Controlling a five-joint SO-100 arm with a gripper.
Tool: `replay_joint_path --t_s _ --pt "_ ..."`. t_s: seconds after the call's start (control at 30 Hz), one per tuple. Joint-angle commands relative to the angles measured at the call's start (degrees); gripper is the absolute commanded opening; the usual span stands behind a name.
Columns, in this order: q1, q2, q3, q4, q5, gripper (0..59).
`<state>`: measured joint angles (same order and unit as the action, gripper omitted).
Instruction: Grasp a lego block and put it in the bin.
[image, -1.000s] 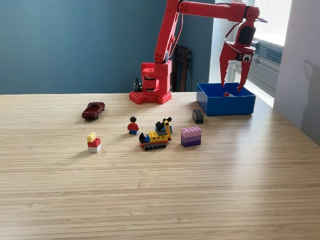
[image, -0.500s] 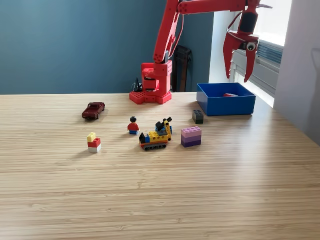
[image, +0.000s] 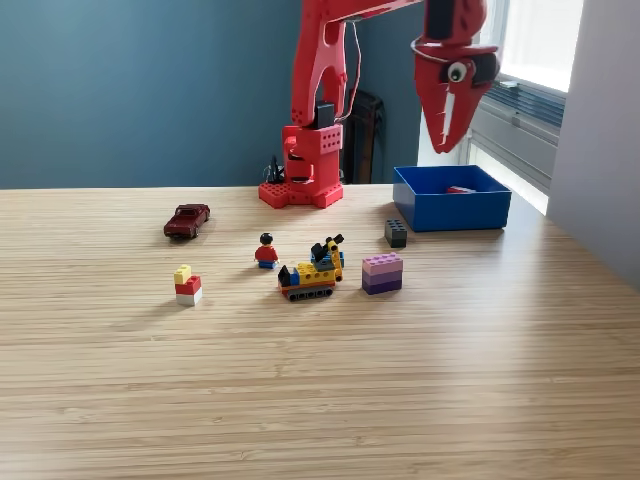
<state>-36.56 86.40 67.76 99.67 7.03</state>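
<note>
Six loose toys are seen spread across the wooden table (image: 320, 400), taken here from the exterior view's left to its right. A dark red toy car (image: 187, 220) is parked farthest left. Nearer the camera and just right of it, a small stack of yellow, red and white bricks (image: 187, 285) is set upright. A minifigure in a red top (image: 266, 251) is stood near the middle, with a yellow and blue tracked lego vehicle (image: 312, 272) just beside it. A pink and purple block (image: 382, 272) is placed right of the vehicle, apart from it, and a small black brick (image: 396, 233) is found behind that. The blue bin (image: 450, 210) is positioned at the far right of the table, close to the black brick but not touching it; a small red piece (image: 459, 189) is seen lying inside. The red arm base (image: 303, 170) is mounted at the back of the table. The gripper (image: 445, 128) is hung high above the bin's left part, pointing down, with its jaws drawn together to a point and nothing held between them.
</note>
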Motion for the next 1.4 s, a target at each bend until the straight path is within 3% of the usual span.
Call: replay_joint_path --t_s 0.03,0.9,1.4 --pt "5.7 5.8 0.7 1.3 -0.3 0.1" --pt "8.1 5.8 3.0 -0.8 0.0 0.1" --pt "22.8 5.6 5.3 -4.0 -3.1 0.1"
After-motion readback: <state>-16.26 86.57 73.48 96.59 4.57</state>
